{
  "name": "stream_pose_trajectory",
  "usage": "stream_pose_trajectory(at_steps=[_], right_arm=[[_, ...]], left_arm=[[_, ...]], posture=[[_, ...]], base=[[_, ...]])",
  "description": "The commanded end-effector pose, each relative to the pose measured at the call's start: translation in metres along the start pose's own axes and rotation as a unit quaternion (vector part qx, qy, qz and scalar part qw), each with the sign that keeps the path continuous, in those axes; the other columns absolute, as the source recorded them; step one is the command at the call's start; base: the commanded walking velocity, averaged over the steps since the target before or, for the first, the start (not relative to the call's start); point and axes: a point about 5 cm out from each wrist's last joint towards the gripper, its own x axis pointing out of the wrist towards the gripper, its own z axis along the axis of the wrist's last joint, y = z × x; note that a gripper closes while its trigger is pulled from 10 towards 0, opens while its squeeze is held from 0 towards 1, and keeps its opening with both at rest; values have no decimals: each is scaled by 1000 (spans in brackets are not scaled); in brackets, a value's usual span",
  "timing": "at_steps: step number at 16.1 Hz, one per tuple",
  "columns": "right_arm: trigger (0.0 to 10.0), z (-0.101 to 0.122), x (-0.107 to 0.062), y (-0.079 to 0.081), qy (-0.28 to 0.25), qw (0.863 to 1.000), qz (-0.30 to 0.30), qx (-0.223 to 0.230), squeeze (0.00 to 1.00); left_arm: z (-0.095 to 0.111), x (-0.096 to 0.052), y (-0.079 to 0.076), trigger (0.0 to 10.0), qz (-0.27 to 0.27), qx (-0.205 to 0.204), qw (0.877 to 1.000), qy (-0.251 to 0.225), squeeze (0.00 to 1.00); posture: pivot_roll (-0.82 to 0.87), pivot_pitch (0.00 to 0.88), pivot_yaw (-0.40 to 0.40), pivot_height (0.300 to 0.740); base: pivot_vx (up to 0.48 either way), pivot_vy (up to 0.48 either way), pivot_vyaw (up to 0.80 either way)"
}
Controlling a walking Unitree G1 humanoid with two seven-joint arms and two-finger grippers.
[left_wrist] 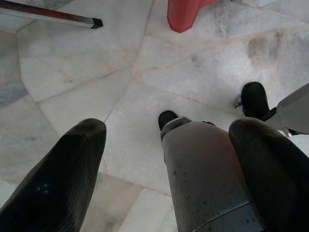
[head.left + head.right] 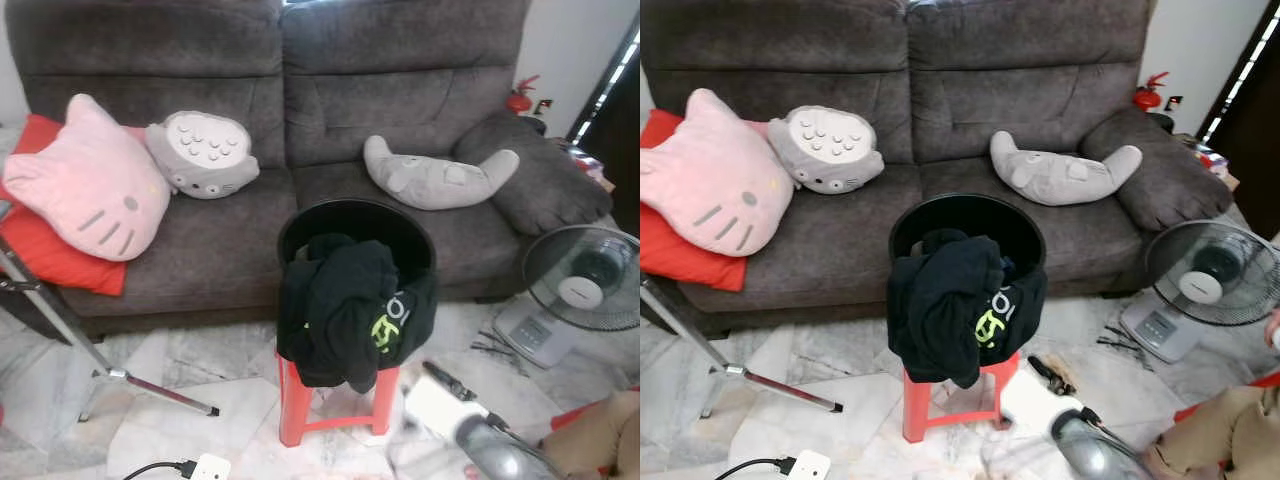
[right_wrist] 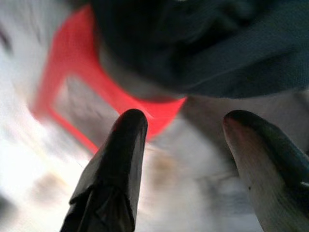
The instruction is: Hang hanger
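While its fingers stand spread and empty, the right gripper [image 3: 181,140] hovers low beside the red stool [image 2: 300,395]. Black clothes [image 2: 350,310] drape over the black basket [image 2: 300,225] on top, hanging down its front. The left gripper [image 1: 169,159], also parted and empty, points at the marble floor [image 1: 72,87].

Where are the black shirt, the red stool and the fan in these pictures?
black shirt [image 2: 340,310], left eye view, on the bunched cloth hanging over the bucket's front.
red stool [image 2: 292,400], left eye view, on its near left leg.
fan [image 2: 1210,275], right eye view, on the round wire cage.
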Motion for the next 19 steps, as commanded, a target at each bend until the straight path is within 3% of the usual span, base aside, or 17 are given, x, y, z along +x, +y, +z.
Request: stream_pose_trajectory(at_steps=[1,4,6,9,11,15,19], right_arm=[[10000,1,2,-5,-4,993,-11,116,0],[10000,13,4,1,-50,971,24,232,0],[10000,18,3,8,-66,957,83,269,0],[10000,20,-4,23,-77,935,197,284,0],[10000,20,-10,28,-79,928,231,283,0],[10000,24,-9,19,-107,926,198,304,0],[10000,37,-10,6,-155,903,214,339,0]], left_arm=[[-13,-2,-7,10000,-9,-5,1000,27,0],[-14,-3,-6,10000,-8,-5,1000,27,0],[-14,-3,-6,10000,-9,-4,1000,27,0],[-14,-3,-6,10000,-8,-6,1000,28,0],[-13,-2,-6,10000,-7,-7,1000,29,0],[-13,-2,-6,10000,-7,-8,1000,28,0],[-13,-2,-6,10000,-7,-7,1000,28,0]], posture=[[-82,0,-36,740],[-79,0,-34,740],[-80,0,-32,740],[-75,0,-36,740],[-76,0,-37,740],[-75,0,-37,740],[-75,0,-37,740]], base=[[0,0,0],[0,0,0],[0,0,0],[0,0,0],[0,0,0],[0,0,0],[0,0,0]])
